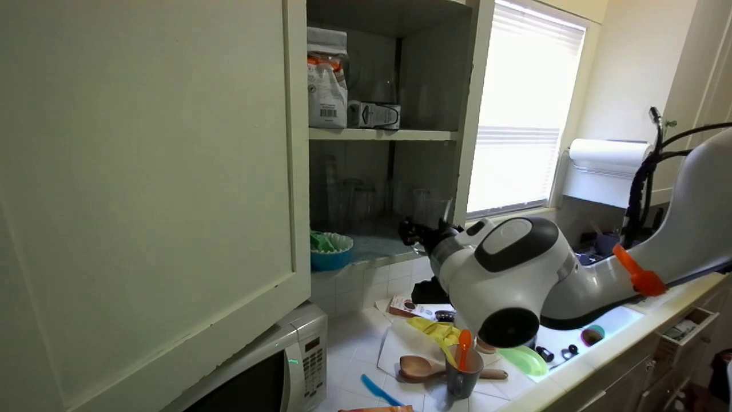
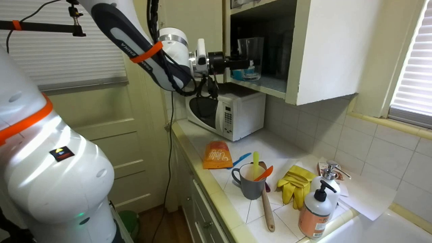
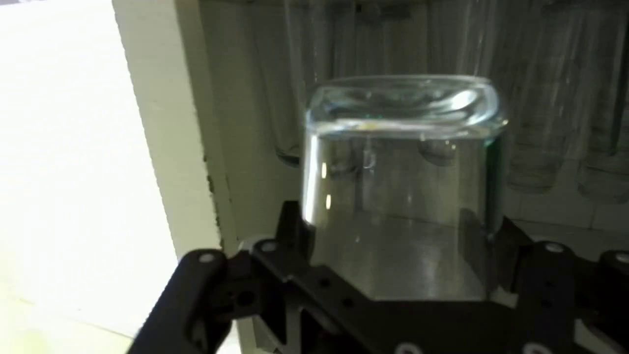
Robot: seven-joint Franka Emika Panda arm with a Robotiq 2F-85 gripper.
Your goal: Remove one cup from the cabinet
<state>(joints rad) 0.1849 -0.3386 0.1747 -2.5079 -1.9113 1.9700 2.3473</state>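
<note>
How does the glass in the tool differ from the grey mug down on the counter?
The glass is clear, while the grey mug is opaque. The glass is gripped by the tool at the opening of the cabinet; the grey mug stands on the counter. The grey mug holds utensils, whereas none show in the glass. Both are upright, mouth up.
</note>
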